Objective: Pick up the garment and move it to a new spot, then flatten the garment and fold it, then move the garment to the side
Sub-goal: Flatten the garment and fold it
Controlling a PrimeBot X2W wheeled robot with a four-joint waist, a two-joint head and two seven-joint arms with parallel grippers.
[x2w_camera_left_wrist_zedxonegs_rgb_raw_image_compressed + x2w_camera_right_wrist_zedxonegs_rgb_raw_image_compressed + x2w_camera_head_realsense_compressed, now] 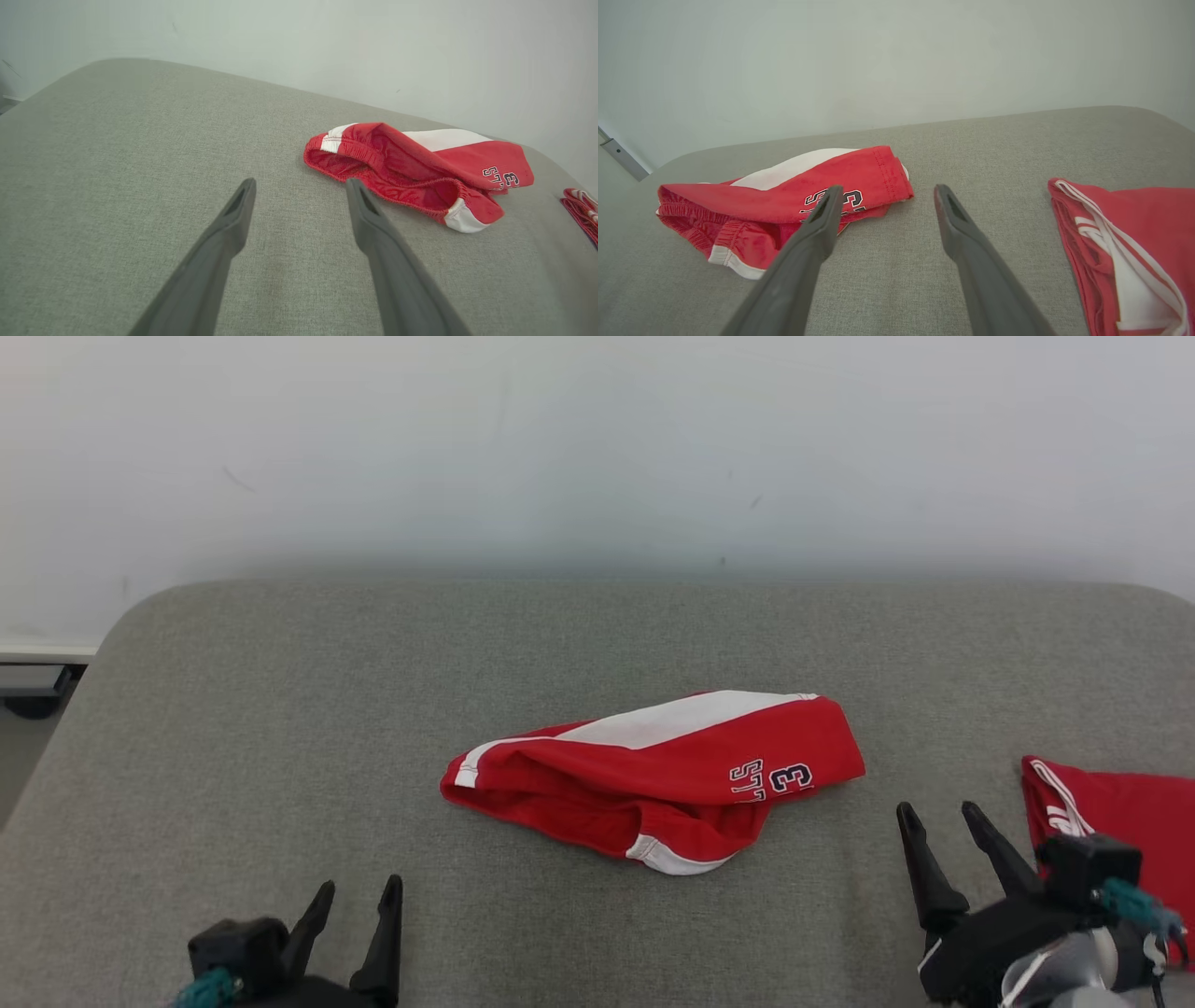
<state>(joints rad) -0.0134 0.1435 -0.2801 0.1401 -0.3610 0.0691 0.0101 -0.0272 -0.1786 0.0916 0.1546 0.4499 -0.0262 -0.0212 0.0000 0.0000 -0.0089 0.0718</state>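
Red soft-cloth shorts with a white side stripe and a dark number print [653,775] are found lying crumpled near the middle of the grey fabric-covered surface [280,709]. The waistband is gaping open and one leg is flopped over, so nothing's been flattened or folded yet by the look of it. The left gripper [360,887] is held low at the near edge, well apart from the shorts, with its fingers [233,219] spread wide and nothing between them. The right gripper [937,810] is placed near the printed end of the shorts, fingers likewise spread and empty. A second red garment with white trim [1120,812] is laid at the right edge, possibly one already dealt with, though that's only a guess. So pretty much the whole job is judged to be ahead for these shorts: pick-up, relocating, flattening, folding, shifting aside.
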